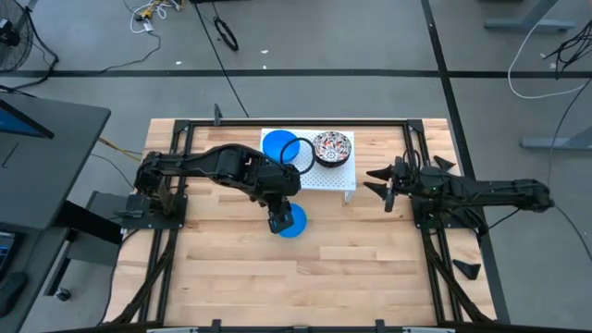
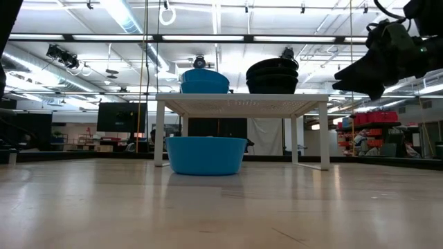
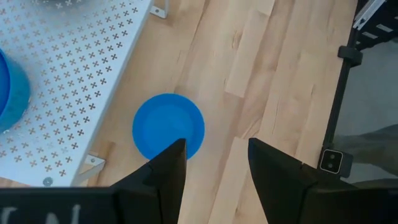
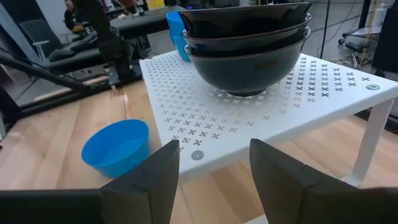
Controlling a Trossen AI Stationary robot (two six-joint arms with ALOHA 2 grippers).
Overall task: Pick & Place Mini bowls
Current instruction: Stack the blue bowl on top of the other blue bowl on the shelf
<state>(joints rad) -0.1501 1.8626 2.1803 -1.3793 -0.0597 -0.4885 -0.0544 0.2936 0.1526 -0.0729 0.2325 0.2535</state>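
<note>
The left gripper (image 1: pixel 280 222) is held above the wooden table (image 1: pixel 370 268), its fingers partly open and nothing gripped between them. One blue mini bowl (image 1: pixel 293 221) is seen directly under and just beside its fingertips, standing alone on the table in front of the white perforated rack (image 1: pixel 338 178). Beyond this gripper, on the rack, a stack of blue mini bowls (image 1: pixel 279 146) is placed, and beside it a stack of floral patterned mini bowls (image 1: pixel 332 146). The right gripper (image 1: pixel 379 184) is kept in the air just beside the rack's other end, also open and empty.
</note>
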